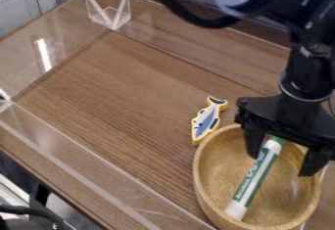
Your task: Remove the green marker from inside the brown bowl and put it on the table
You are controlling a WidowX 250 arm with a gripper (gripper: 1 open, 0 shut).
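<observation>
A small fish-shaped toy is seen lying flat on the dark wood-grain surface, right of the middle of the view. Its body is coloured blue and yellow, and its tail is turned toward the upper right, while its head is pointed toward the lower left. Clear acrylic walls are set along the left and near edges of the surface, and bright reflections are caught on them. At the far corner, a folded clear acrylic bracket is stood upright, shaped like a wedge. Beyond the far edge, a dim background is visible, too blurred to be made out.
</observation>
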